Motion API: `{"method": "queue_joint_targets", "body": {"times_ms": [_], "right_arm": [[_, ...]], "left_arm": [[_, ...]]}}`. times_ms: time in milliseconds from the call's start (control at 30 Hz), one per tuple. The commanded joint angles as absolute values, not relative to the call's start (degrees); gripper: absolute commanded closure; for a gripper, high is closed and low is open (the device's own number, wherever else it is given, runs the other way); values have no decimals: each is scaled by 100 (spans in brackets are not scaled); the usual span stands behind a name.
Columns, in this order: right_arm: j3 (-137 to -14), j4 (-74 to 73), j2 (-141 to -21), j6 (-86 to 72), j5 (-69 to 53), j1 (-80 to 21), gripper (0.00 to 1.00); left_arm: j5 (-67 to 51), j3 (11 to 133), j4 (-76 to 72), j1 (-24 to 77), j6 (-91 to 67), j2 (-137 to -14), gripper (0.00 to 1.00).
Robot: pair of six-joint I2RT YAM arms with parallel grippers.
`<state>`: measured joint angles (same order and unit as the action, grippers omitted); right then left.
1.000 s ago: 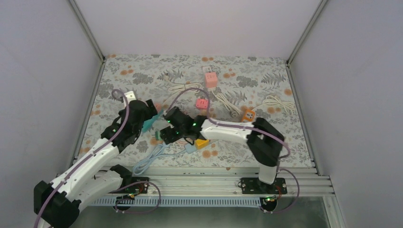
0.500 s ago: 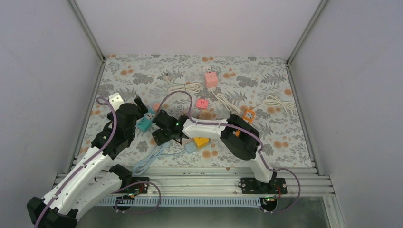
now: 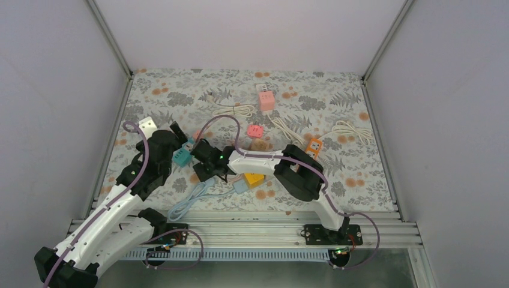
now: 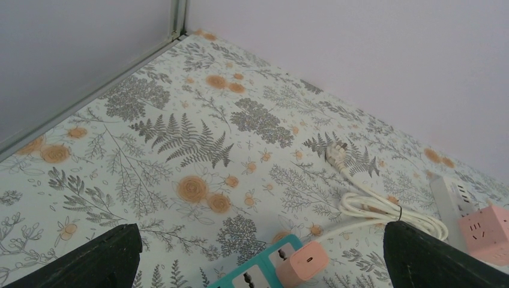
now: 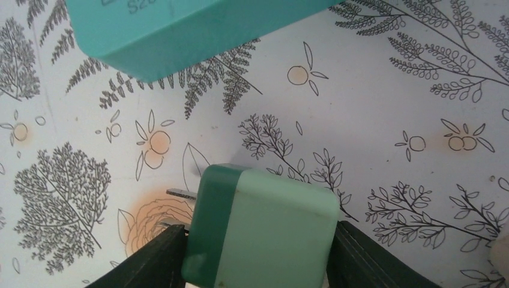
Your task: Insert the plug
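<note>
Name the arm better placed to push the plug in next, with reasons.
Right. The right gripper is clamped on the green plug, prongs exposed, with the teal socket block close beside it. The left gripper stands open, that block on the table well below its fingers, holding no plug.

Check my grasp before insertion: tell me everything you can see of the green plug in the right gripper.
The green plug is a rounded block of smooth, plastic-looking material, pale mint with a darker green band at its pronged end. Metal prongs stick out leftward over the floral mat. The right gripper clamps its two sides. The teal power strip sits beyond it, not touching.
</note>
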<state>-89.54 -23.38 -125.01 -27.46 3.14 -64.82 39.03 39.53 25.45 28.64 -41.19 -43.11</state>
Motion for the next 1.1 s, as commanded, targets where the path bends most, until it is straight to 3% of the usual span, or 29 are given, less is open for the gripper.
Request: {"method": "queue_joint_targets", "body": {"times_ms": [0,200,433,567,767,1067], "right_arm": [[-8906,-2056,-12472,-2798,344,-6463,46],[-8325,-1386,-11862,-2861,238,-6283,53],[-7608,-665,-11180,-2901,108,-5979,54],[-7142,-269,-10666,-2828,107,-5868,54],[-6407,381,-9741,-2218,-202,-5617,54],[-5786,511,-8709,-522,-610,-5350,54]], "left_arm": [[3986,4012,2532,2830,-4153,-4258,0],[3833,3868,2364,2826,-4085,-4108,0],[2582,3481,1971,2564,-3935,-4353,0],[1265,3325,1445,2269,-3759,-4435,0],[-2447,3387,351,1516,-3545,-4896,3],[-4160,4213,1152,1380,-2942,-5734,12]]}}
